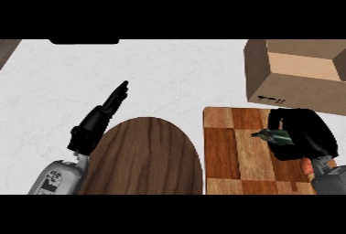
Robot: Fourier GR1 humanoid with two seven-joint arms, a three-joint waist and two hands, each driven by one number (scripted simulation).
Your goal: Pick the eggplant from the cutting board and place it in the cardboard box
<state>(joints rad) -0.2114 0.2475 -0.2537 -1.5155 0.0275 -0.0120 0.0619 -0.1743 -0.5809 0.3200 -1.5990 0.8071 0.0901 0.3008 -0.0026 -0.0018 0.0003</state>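
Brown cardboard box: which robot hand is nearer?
Right. The right robot hand, curled round the dark eggplant over the checkered wooden cutting board, sits just below the brown cardboard box; the left robot hand is far to its left.

The black right hand (305, 133) curls over the dark eggplant (276, 136), hiding nearly all of it; only a greenish stem end shows. The brown cardboard box (283, 87) runs past the view's right edge. The checkered wooden cutting board (233, 155) and the rounded dark wooden slab (148, 160) are cut off below. The box's black print (270, 98) is too small to read.
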